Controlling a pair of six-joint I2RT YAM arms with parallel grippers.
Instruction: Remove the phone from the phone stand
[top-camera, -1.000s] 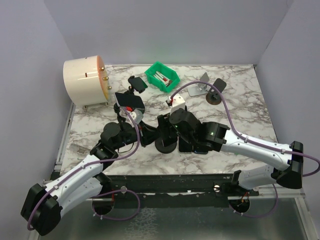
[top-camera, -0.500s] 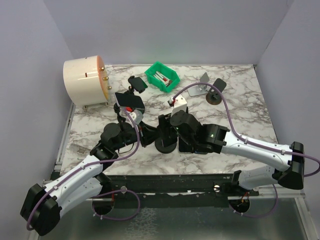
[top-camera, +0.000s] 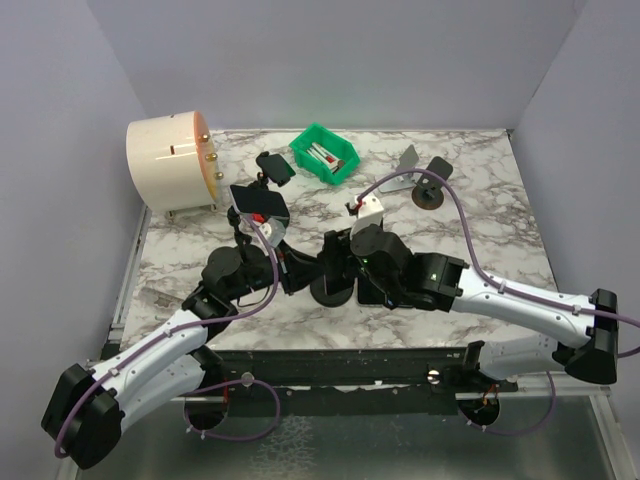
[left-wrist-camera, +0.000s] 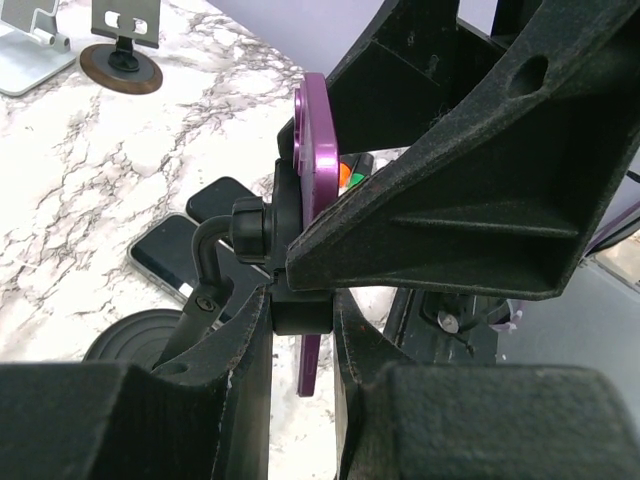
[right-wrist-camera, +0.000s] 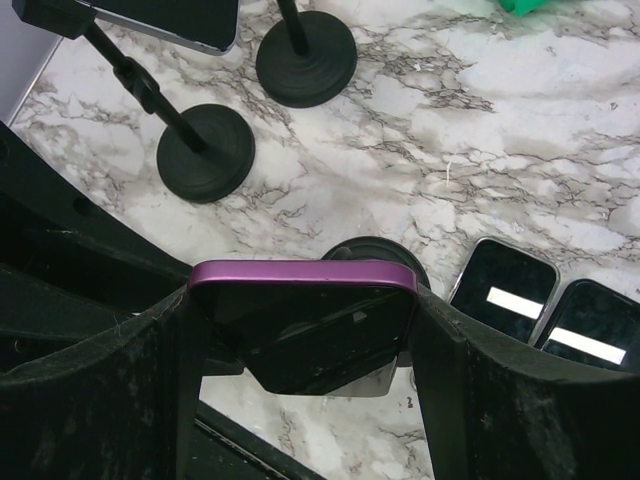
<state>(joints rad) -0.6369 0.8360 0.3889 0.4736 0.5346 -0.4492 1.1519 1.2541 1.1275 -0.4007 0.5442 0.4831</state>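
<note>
Your right claw (right-wrist-camera: 302, 345) is pinching the purple phone (right-wrist-camera: 300, 285) by its 2 side edges, while your left claw (left-wrist-camera: 300, 345) is clamping the phone stand (left-wrist-camera: 218, 262) at its holder.

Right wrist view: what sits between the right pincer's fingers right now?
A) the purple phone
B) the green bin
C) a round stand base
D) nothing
A: the purple phone fills the gap of the right pincer, with its side edges against both fingers.

Right pincer (right-wrist-camera: 308, 340) clasps purple phone (right-wrist-camera: 303, 300) by its sides
</note>
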